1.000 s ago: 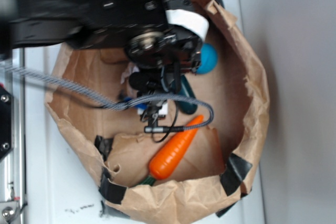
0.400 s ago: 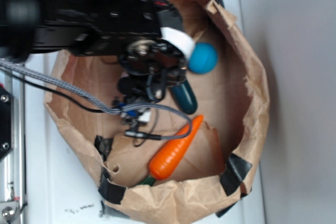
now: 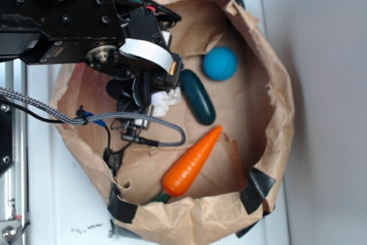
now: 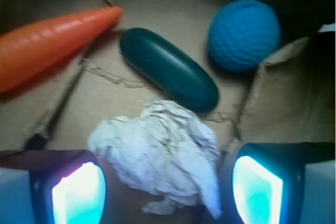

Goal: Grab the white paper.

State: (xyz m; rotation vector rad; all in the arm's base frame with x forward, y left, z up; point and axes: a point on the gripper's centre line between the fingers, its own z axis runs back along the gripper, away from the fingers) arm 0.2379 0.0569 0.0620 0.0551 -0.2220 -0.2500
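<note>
A: What is seen nearest the wrist camera?

B: The gripper (image 4: 167, 184) is seen with its two fingers (image 4: 79, 190) held wide apart, one at each lower corner. The white paper (image 4: 160, 153) is found between them on the floor of the paper bag (image 4: 105, 98), with nothing clamped on it. Whether either finger touches it cannot be told.

A: And just beyond the paper?

B: A dark green oblong piece (image 4: 169, 68) is laid slantwise just behind the wad, close to it. Whether the two touch cannot be told. Farther back, an orange carrot (image 4: 50, 43) is seen at the left, its tip pointed toward the green piece, and a blue ball (image 4: 244, 35) is set at the right.

A: How is this shown from the outside view?

B: The arm (image 3: 63, 21) is reached into the bag (image 3: 275, 101) from the upper left. The paper (image 3: 163, 101) is seen only partly, beside the gripper (image 3: 146, 98) and next to the green piece (image 3: 198, 97). The ball (image 3: 220, 63) and the carrot (image 3: 190, 162) are kept well apart from it. A braided cable (image 3: 40, 114) is draped across the bag's rim.
</note>
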